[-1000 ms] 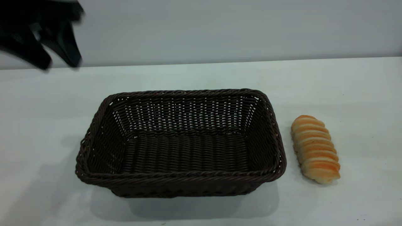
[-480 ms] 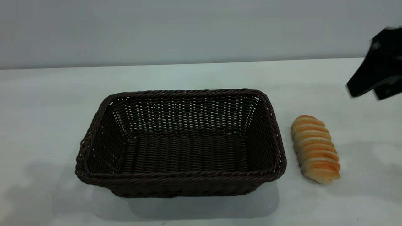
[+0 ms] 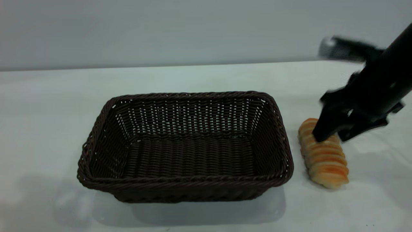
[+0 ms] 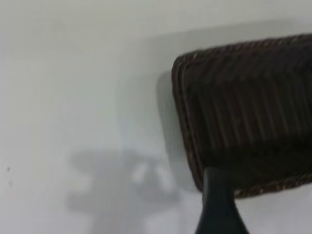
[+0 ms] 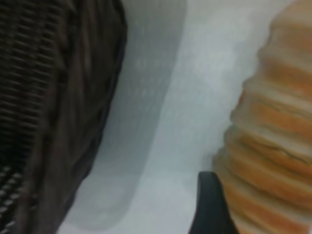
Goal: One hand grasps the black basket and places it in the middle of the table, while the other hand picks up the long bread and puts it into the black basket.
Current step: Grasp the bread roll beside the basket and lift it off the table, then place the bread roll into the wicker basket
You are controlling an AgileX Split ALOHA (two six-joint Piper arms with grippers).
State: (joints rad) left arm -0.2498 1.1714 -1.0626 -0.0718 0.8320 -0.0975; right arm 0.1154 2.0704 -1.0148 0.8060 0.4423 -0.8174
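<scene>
The black basket (image 3: 193, 120) stands empty in the middle of the table (image 3: 48, 106). The long bread (image 3: 325, 161) lies on the table just right of it, apart from the rim. My right gripper (image 3: 331, 138) is open and low over the bread's far end, its fingers on either side of the loaf. The right wrist view shows one finger (image 5: 208, 204) beside the bread (image 5: 273, 146), with the basket's wall (image 5: 48, 97) close by. My left gripper is out of the exterior view; its wrist view shows one finger (image 4: 218, 207) above a corner of the basket (image 4: 243, 97).
A plain grey wall runs behind the table's far edge (image 3: 161, 66). White tabletop lies left of the basket and in front of it.
My left gripper has left the exterior view at the upper left. My right arm has come in from the right and dropped down over the bread's far end. Basket and bread have not moved.
</scene>
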